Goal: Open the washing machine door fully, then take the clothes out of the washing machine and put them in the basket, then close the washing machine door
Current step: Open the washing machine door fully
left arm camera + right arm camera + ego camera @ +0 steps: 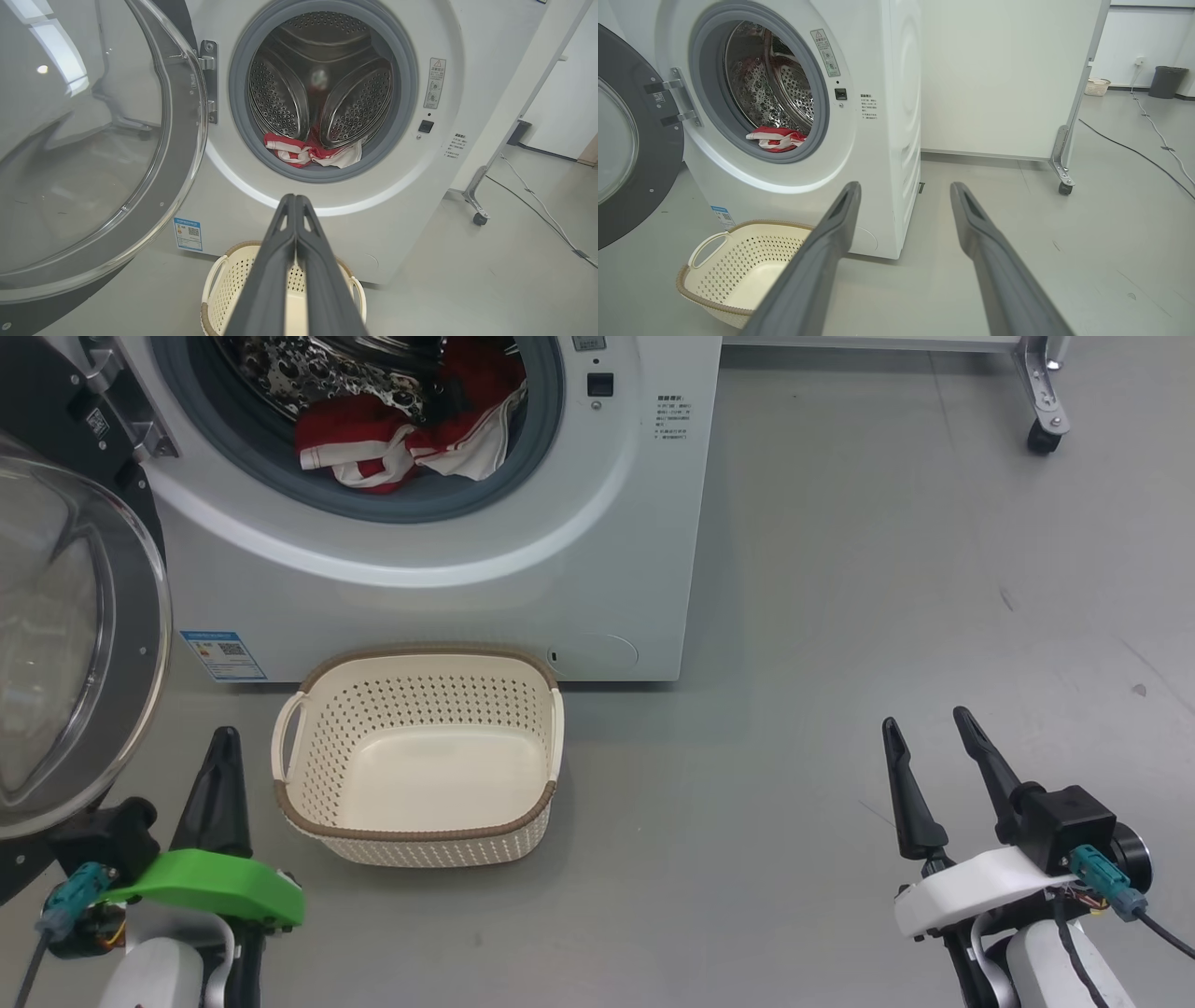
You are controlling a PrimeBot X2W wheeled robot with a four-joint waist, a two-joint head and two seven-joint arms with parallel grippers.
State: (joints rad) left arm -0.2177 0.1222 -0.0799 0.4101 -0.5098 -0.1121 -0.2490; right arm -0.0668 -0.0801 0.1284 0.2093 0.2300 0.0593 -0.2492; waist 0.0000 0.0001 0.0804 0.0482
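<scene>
1. Found large round black-rimmed glass door (65,644) swung wide at left of big white front-loading washing machine (523,607); judged unloading next.
2. Noted red-and-white striped clothes (401,439) at near lip of steel drum (327,70), with cream perforated plastic basket (420,651) empty on floor below.
3. Saw left gripper (224,735) clenched on nothing, right gripper (924,719) spread and empty.
4. Needs a reach up into drum, past open door close on left.
5. Logged castered panel leg (1042,434) far right, well apart.

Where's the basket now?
Head view, left of centre: the basket sits on the floor in front of the washing machine, just right of the left gripper.
</scene>
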